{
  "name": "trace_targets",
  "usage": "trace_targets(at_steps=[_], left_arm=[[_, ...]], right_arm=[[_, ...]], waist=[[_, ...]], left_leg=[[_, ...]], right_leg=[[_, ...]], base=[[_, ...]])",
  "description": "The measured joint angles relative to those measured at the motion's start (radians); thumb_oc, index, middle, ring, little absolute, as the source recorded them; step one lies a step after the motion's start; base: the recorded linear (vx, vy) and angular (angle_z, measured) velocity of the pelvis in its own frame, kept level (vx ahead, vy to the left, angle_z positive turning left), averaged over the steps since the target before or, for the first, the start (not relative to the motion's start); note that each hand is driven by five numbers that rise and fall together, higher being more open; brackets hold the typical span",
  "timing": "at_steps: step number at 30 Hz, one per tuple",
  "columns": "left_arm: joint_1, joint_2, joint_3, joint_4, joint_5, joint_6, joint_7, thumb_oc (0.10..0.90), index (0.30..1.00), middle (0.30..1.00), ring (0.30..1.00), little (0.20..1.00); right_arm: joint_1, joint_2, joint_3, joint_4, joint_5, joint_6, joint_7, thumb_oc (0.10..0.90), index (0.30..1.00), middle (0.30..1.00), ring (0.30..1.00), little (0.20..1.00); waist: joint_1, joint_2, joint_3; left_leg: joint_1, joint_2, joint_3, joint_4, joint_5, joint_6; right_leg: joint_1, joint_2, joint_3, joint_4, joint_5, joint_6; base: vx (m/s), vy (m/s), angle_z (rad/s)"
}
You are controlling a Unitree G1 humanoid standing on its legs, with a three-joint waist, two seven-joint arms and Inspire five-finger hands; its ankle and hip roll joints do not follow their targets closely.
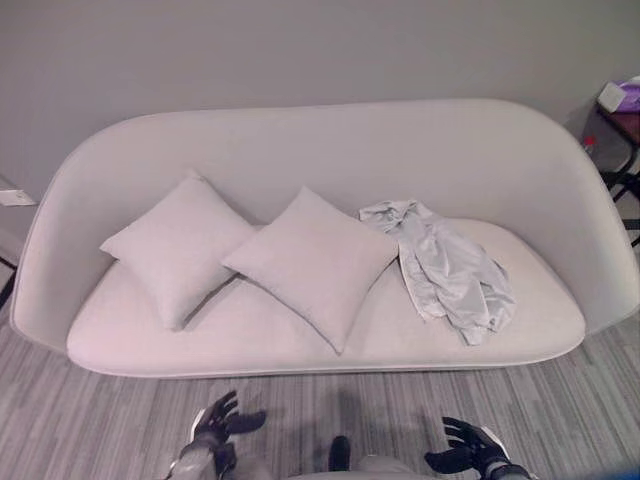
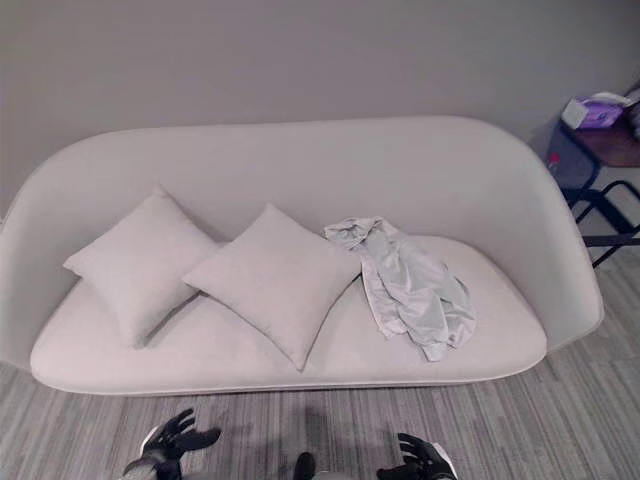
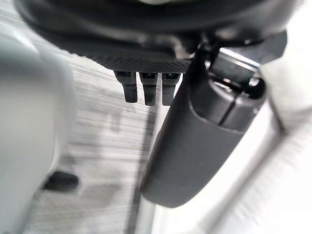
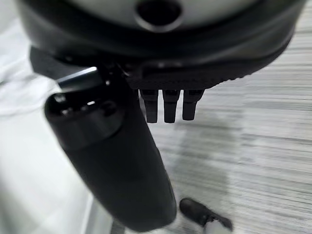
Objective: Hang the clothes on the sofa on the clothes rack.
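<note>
Garment [image 1: 445, 268] on sofa [image 1: 300, 150], untouched.

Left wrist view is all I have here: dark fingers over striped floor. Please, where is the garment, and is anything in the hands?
Observer: The garment lies crumpled on the sofa seat, toward the robot's right end.
Operator: Are there other things on the seat?
Observer: Two cushions: a left cushion and a middle cushion; the garment's top edge reaches the middle one's corner.
Operator: And the hands?
Observer: The left hand and the right hand hang low over the floor in front of the sofa, fingers relaxed, holding nothing.
</note>
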Motion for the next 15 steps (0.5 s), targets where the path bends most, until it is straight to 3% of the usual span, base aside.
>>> trace_targets(at_steps=[1, 2, 3, 4, 5, 6, 7, 8, 9, 10, 11, 12, 13, 14, 15], left_arm=[[0.001, -0.014, -0.002, 0.001, 0.01, 0.002, -0.004, 0.8, 0.9, 0.9, 0.9, 0.9], [0.011, -0.013, -0.004, 0.005, 0.02, 0.01, -0.006, 0.8, 0.9, 0.9, 0.9, 0.9], [0.026, -0.008, -0.007, 0.005, 0.021, 0.018, -0.007, 0.8, 0.9, 0.9, 0.9, 0.9], [0.025, -0.001, -0.006, 0.006, 0.021, 0.021, -0.006, 0.8, 0.9, 0.9, 0.9, 0.9], [0.024, 0.014, -0.004, 0.011, 0.026, 0.021, -0.006, 0.8, 0.9, 0.9, 0.9, 0.9], [0.038, 0.005, -0.001, -0.006, 0.027, 0.011, -0.002, 0.8, 0.9, 0.9, 0.9, 0.9], [0.019, 0.029, -0.004, 0.011, 0.028, 0.024, -0.005, 0.8, 0.9, 0.9, 0.9, 0.9], [0.009, 0.028, -0.004, 0.009, 0.028, 0.021, -0.005, 0.8, 0.9, 0.9, 0.9, 0.9], [-0.007, 0.025, -0.002, 0.005, 0.03, 0.026, -0.005, 0.8, 0.9, 0.9, 0.9, 0.9], [-0.047, 0.06, 0.003, 0.008, 0.037, 0.047, -0.001, 0.8, 0.9, 0.9, 0.9, 0.9], [-0.043, 0.065, 0.009, 0.007, 0.043, 0.048, 0.007, 0.8, 0.9, 0.9, 0.9, 0.9], [-0.036, 0.073, 0.009, -0.013, 0.047, 0.033, 0.015, 0.8, 0.9, 0.9, 0.9, 0.9], [-0.039, 0.095, 0.007, -0.054, 0.059, 0.018, 0.017, 0.8, 0.9, 0.9, 0.9, 0.9], [-0.044, 0.107, 0.005, -0.061, 0.062, 0.016, 0.017, 0.8, 0.9, 0.9, 0.9, 0.9], [-0.041, 0.12, 0.007, -0.059, 0.062, 0.018, 0.021, 0.8, 0.9, 0.9, 0.9, 0.9]], right_arm=[[-0.004, -0.008, 0.001, -0.002, 0.002, -0.003, 0.0, 0.8, 0.9, 0.9, 0.9, 0.9], [0.001, -0.002, 0.019, 0.004, 0.002, 0.001, -0.006, 0.8, 0.9, 0.9, 0.9, 0.9], [0.007, 0.006, 0.033, -0.002, 0.003, -0.004, -0.008, 0.8, 0.9, 0.9, 0.9, 0.9], [0.016, 0.014, 0.033, -0.01, 0.003, -0.012, -0.008, 0.8, 0.9, 0.9, 0.9, 0.9], [0.023, 0.038, 0.032, -0.01, 0.002, -0.01, -0.01, 0.8, 0.9, 0.9, 0.9, 0.9], [0.047, 0.044, 0.061, -0.033, -0.003, -0.004, -0.001, 0.8, 0.9, 0.9, 0.9, 0.9], [0.052, 0.067, 0.07, -0.039, -0.003, 0.007, -0.008, 0.8, 0.9, 0.9, 0.9, 0.9], [0.049, 0.067, 0.068, -0.04, -0.003, 0.005, -0.007, 0.8, 0.9, 0.9, 0.9, 0.9], [0.045, 0.075, 0.069, -0.069, -0.005, 0.009, -0.008, 0.8, 0.9, 0.9, 0.9, 0.9], [0.036, 0.07, 0.054, -0.183, -0.004, 0.003, -0.012, 0.8, 0.9, 0.9, 0.9, 0.9], [0.061, 0.045, 0.036, -0.227, -0.006, -0.018, -0.017, 0.8, 0.9, 0.9, 0.9, 0.9], [0.068, 0.02, 0.029, -0.234, -0.006, -0.025, -0.02, 0.8, 0.9, 0.9, 0.9, 0.9], [0.049, -0.006, 0.029, -0.207, -0.007, -0.014, -0.025, 0.8, 0.9, 0.9, 0.9, 0.9], [0.033, -0.013, 0.028, -0.194, -0.007, -0.01, -0.026, 0.8, 0.9, 0.9, 0.9, 0.9], [0.014, 0.005, 0.031, -0.194, -0.008, -0.001, -0.026, 0.8, 0.9, 0.9, 0.9, 0.9]], waist=[[0.006, 0.027, 0.007], [0.002, 0.041, 0.009], [0.001, 0.045, 0.002], [-0.002, 0.036, 0.003], [-0.012, 0.005, -0.013], [-0.012, 0.024, -0.025], [-0.017, -0.004, -0.028], [-0.016, -0.017, -0.017], [-0.016, -0.017, -0.004], [-0.027, -0.009, 0.053], [-0.053, -0.007, 0.046], [-0.042, -0.016, 0.029], [-0.011, -0.033, 0.008], [-0.001, -0.043, 0.001], [0.008, -0.05, -0.004]], left_leg=[[-0.005, 0.013, 0.006, -0.103, 0.027, 0.009], [0.015, 0.012, 0.0, -0.213, 0.075, 0.011], [0.015, 0.005, -0.023, -0.262, 0.099, 0.017], [0.01, -0.022, -0.01, -0.24, 0.11, 0.04], [0.021, -0.077, 0.015, -0.216, 0.114, 0.092], [0.092, -0.071, 0.042, -0.247, 0.099, 0.181], [0.119, -0.073, 0.041, -0.245, 0.095, 0.184], [0.118, -0.1, 0.047, -0.242, 0.09, 0.194], [0.117, -0.115, 0.087, -0.227, 0.088, 0.215], [0.171, -0.083, 0.121, -0.238, 0.067, 0.198], [0.167, -0.078, 0.098, -0.238, 0.074, 0.198], [0.173, -0.071, 0.107, -0.247, 0.072, 0.198], [0.179, -0.062, 0.123, -0.262, 0.066, 0.18], [0.179, -0.053, 0.116, -0.262, 0.066, 0.171], [0.192, -0.029, 0.112, -0.263, 0.063, 0.152]], right_leg=[[-0.015, 0.01, -0.018, 0.063, -0.014, -0.06], [0.03, 0.045, -0.028, 0.018, 0.004, -0.099], [0.059, 0.076, -0.018, -0.008, 0.006, -0.114], [0.08, 0.084, -0.012, -0.026, 0.004, -0.112], [0.095, 0.081, 0.004, -0.036, -0.016, -0.09], [0.008, 0.055, -0.009, 0.203, -0.141, -0.031], [0.019, 0.071, -0.012, 0.225, -0.159, -0.122], [0.011, 0.062, -0.009, 0.251, -0.159, -0.121], [-0.046, 0.079, -0.016, 0.371, -0.169, -0.094], [-0.22, -0.068, -0.114, 0.858, -0.222, -0.055], [-0.224, -0.131, -0.102, 0.816, -0.227, -0.034], [-0.222, -0.204, -0.073, 0.695, -0.205, 0.022], [-0.221, -0.314, -0.06, 0.488, -0.166, 0.076], [-0.216, -0.362, -0.037, 0.375, -0.132, 0.122], [-0.17, -0.402, 0.009, 0.187, -0.031, 0.176]], base=[[0.19, 0.058, -0.53], [0.14, 0.05, -0.56], [0.2, 0.083, -0.49], [0.16, 0.106, -0.45], [0.11, 0.101, -0.57], [0.05, 0.068, -0.33], [0.04, 0.005, -0.31], [0.07, -0.141, 0.02], [0.08, -0.236, -0.26], [0.07, -0.3, 0.14], [0.06, -0.29, 0.25], [0.13, -0.375, 0.15], [0.11, -0.293, -0.24], [0.12, -0.288, -0.32], [0.09, -0.209, -0.1]])
